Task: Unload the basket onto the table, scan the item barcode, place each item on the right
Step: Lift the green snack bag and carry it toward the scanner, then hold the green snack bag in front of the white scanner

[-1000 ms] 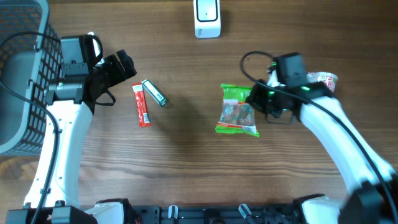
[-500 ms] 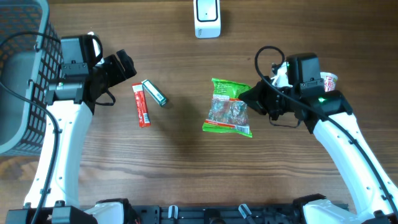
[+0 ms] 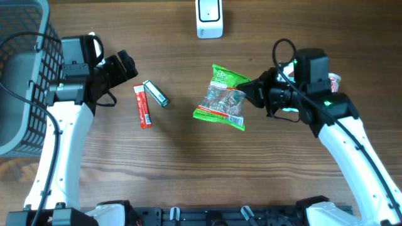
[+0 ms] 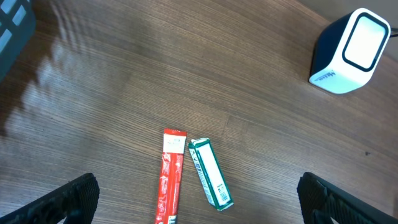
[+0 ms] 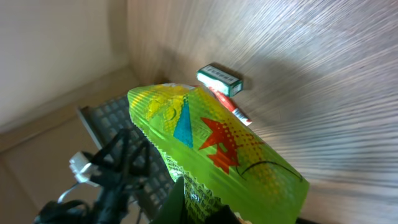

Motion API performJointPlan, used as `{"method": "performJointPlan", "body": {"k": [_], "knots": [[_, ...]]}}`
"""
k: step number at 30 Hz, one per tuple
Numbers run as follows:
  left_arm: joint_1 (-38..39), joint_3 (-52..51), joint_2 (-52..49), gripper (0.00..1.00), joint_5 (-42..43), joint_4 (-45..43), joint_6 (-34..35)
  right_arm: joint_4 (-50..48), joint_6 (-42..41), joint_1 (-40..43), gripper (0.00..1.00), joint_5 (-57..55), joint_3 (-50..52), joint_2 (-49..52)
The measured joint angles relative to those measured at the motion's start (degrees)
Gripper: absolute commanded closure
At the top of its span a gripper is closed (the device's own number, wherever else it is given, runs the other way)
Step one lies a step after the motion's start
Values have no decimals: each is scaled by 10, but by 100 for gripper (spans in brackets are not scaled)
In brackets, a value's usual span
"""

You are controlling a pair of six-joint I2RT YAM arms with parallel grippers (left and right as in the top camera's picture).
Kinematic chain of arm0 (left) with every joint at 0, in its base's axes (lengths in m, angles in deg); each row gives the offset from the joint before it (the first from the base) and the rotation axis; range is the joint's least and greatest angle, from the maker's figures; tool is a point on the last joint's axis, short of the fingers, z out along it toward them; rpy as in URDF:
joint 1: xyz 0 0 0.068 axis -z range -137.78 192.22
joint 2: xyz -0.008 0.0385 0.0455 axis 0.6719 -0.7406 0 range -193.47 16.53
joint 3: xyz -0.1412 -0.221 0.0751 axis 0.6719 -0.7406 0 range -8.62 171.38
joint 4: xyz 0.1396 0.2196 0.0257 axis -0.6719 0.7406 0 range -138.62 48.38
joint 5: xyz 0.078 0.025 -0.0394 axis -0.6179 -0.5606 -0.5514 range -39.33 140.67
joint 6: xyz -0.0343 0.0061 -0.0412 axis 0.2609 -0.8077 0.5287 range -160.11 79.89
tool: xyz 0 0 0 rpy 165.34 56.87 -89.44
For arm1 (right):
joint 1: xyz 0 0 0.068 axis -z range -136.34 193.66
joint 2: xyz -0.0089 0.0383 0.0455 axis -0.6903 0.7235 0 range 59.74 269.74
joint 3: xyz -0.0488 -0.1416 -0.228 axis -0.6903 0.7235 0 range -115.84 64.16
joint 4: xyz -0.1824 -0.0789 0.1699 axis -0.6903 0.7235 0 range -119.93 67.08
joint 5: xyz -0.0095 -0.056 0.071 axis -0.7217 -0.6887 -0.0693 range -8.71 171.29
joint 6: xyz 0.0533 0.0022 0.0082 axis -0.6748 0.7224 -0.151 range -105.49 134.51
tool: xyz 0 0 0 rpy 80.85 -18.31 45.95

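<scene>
Shifted left & tilted vs. prior frame, green snack bag [image 3: 221,97] hangs over surface [image 3: 188,169], pinched by clenched R tool [image 3: 253,94], apart from scanner [image 3: 209,17], i.e. barcode presentation appears underway, not complete; L tool [image 3: 120,83] spread wide, empty.

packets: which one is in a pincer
The green snack bag, gripped by the right pincer; the red stick pack and green-and-white box lie loose on the table.

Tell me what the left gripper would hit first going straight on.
Probably the red stick pack. It lies beside the green pack, and both are straight ahead of the open left gripper in its wrist view. Which one comes first is uncertain, since depth is unclear.
</scene>
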Motion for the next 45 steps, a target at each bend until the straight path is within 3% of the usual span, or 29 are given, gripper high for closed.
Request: {"method": "performJointPlan", "body": {"k": [14, 20, 29, 35, 41, 45], "knots": [[0, 0, 0, 0, 0, 0, 0, -19, -37, 0, 96, 7, 0, -29], [0, 0, 0, 0, 0, 0, 0, -20, -16, -3, 96, -46, 0, -29], [0, 0, 0, 0, 0, 0, 0, -46, 212, -56, 96, -193, 0, -29], [0, 0, 0, 0, 0, 0, 0, -33, 299, -58, 96, -193, 0, -29], [0, 0, 0, 0, 0, 0, 0, -69, 457, -61, 96, -153, -2, -29], [0, 0, 0, 0, 0, 0, 0, 3, 555, -61, 96, -107, -62, -17]]}}
